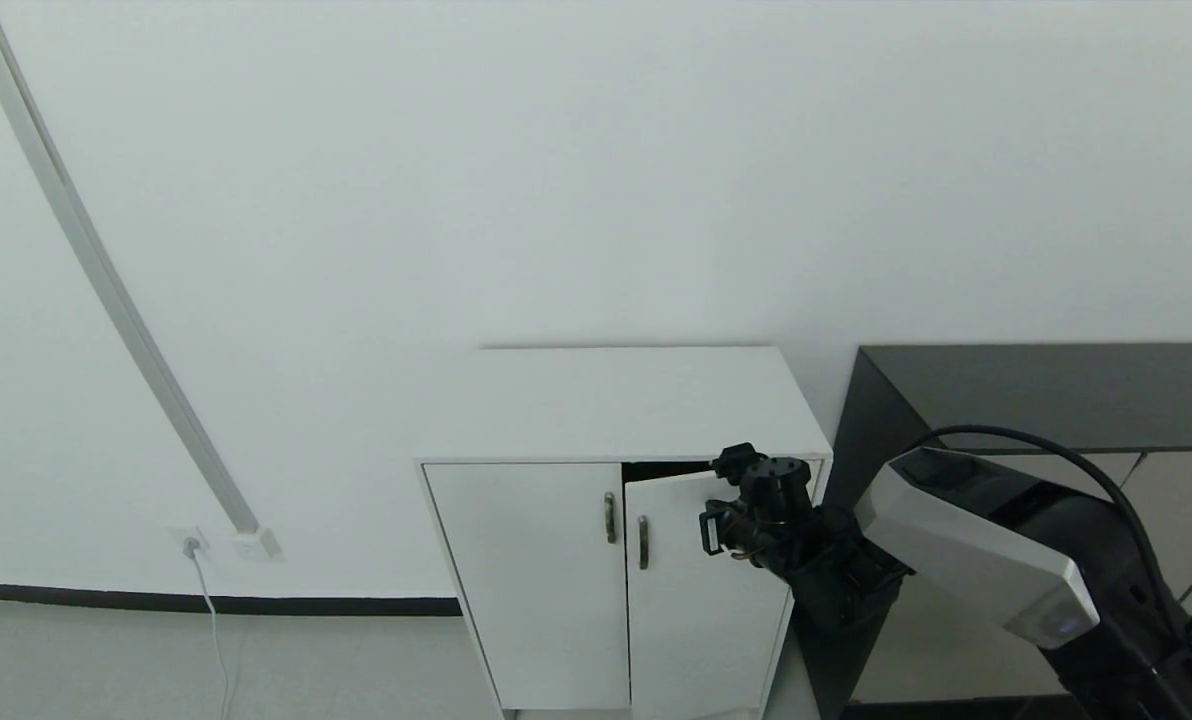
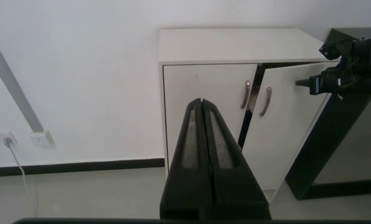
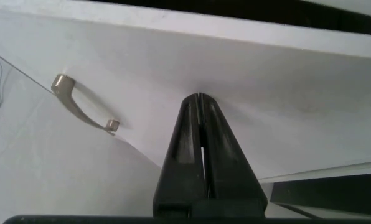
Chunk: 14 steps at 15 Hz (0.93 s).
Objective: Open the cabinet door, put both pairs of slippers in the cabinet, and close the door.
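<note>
The cabinet (image 1: 616,405) stood against the wall with its right door (image 1: 701,620) slightly ajar. The right gripper (image 3: 200,98), fingers pressed together, pointed at that door's upper face, near the handle (image 3: 79,107). The left gripper (image 2: 201,102), likewise closed and empty, faced the cabinet from well apart.

We see a plain white box-shaped cabinet (image 1: 616,405), its two flat doors the same unpatterned white. A near-black gap shows above the right door (image 1: 701,610). Each door carries a slim curved metal handle (image 1: 643,541) with a dull grey-bronze sheen. The right gripper (image 3: 201,98) is matt black, and so is the left gripper (image 2: 201,102), whose finger faces look grey to us. Behind, we note an off-white painted wall (image 1: 596,180), a black skirting strip (image 1: 206,603), a pale grey floor (image 1: 106,665), a light grey slanting cable duct (image 1: 96,260), a white wall socket (image 1: 254,545) and a glossy dark charcoal sideboard (image 1: 1036,395).
</note>
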Motion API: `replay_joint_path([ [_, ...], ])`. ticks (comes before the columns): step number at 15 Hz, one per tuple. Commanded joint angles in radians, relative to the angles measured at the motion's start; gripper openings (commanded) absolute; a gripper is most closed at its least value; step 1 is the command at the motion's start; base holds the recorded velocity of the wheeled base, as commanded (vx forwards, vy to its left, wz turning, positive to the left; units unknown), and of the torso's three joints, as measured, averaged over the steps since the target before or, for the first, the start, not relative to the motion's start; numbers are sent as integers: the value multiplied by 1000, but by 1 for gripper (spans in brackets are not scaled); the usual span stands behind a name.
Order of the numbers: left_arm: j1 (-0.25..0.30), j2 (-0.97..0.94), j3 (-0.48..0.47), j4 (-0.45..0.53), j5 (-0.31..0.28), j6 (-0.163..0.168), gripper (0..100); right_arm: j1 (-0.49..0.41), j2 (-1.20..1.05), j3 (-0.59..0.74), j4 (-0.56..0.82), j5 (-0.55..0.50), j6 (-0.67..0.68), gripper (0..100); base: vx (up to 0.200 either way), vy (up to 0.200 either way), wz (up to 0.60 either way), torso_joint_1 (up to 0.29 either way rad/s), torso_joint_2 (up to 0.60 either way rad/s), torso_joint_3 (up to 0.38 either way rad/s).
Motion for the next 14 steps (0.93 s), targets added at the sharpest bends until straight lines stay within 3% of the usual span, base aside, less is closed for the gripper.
replay_joint_path([
  [1,0,1,0,0,0,-1,0,-8,15,-18,1,-1,-1,0,0,0,0,0,0,0],
  [14,0,1,0,0,0,-1,0,-29,27,-84,55,-1,-1,0,0,0,0,0,0,0],
])
